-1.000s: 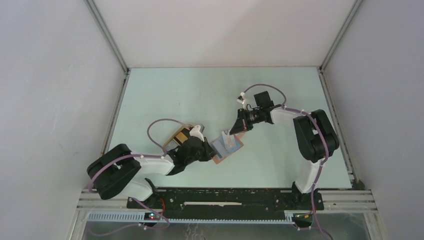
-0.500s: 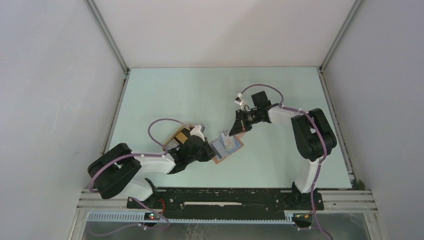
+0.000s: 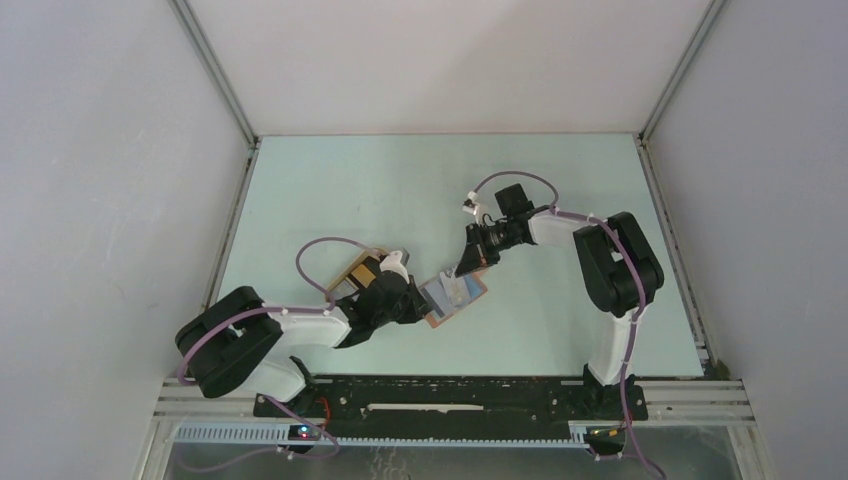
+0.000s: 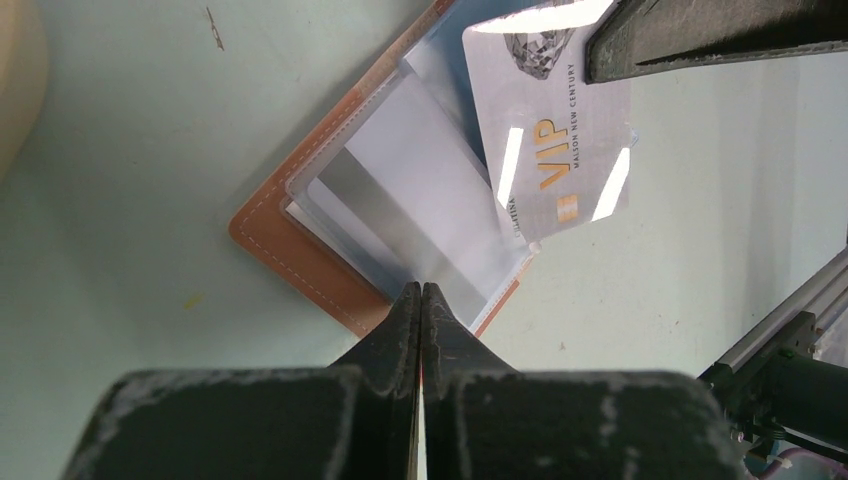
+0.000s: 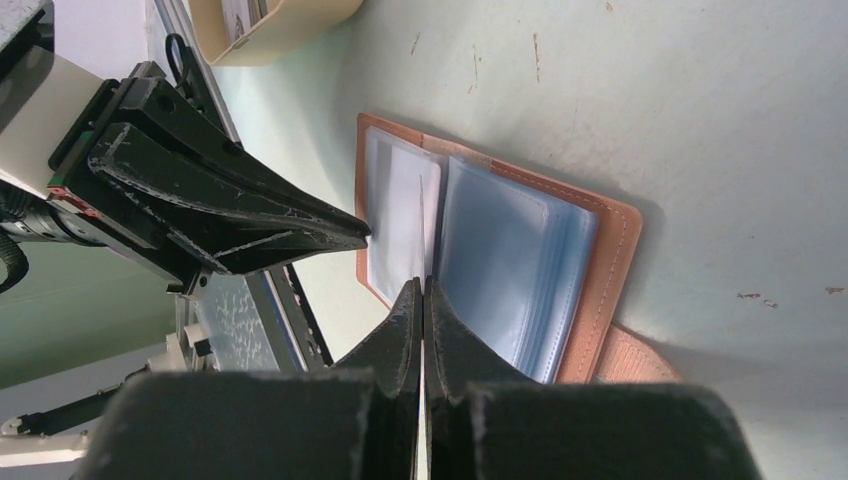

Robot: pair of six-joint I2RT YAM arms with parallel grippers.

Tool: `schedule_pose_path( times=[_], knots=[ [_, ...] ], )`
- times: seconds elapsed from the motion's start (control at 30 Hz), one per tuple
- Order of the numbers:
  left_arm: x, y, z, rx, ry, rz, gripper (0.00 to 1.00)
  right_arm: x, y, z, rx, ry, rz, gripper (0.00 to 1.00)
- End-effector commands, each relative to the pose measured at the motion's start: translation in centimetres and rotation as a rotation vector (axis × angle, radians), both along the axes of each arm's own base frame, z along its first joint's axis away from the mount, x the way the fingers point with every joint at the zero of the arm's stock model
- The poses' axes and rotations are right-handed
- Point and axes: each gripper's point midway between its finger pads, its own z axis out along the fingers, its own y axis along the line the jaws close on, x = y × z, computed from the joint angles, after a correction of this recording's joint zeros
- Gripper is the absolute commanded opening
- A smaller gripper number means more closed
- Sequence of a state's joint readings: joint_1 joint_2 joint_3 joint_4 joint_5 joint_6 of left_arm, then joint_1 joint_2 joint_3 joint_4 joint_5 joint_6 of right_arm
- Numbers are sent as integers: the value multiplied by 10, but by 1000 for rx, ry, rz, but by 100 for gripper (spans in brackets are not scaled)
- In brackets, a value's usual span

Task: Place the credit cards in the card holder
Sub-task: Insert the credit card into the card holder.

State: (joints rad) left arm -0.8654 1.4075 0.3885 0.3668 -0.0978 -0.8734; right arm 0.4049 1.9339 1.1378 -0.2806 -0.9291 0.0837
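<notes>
Midway across the pale green table [image 3: 400, 190], the reddish-brown card holder [image 4: 300, 265] lies open, clear sleeves up, between the two arms. The right gripper [image 5: 421, 290] is clamped on a silver VIP credit card [image 4: 560, 130], whose lower edge meets the sleeves. The left gripper [image 4: 421, 295] is clenched, tips at the holder's near edge; whether it pinches a sleeve cannot be told. A tan tray [image 5: 270, 30] sits nearby.

Bright, even light from above, shadows soft. Glare streaks cross the white card [image 4: 555, 120] in the upper right of the left wrist view (both wrist foregrounds are blurred).
</notes>
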Motion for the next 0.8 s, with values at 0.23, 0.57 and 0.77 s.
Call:
schedule_pose_path(
  times=[0.23,0.57,0.77],
  knots=[
    [9,-4,8,-3,-15,19,0,-4,7,-3,-23,-7,52,0],
    [9,-4,6,0,-13,15,0,1,-4,-24,-173,8,-28,0],
    [10,-4,6,-2,-13,15,0,-4,-1,-32,-208,23,-30,0]
  ],
)
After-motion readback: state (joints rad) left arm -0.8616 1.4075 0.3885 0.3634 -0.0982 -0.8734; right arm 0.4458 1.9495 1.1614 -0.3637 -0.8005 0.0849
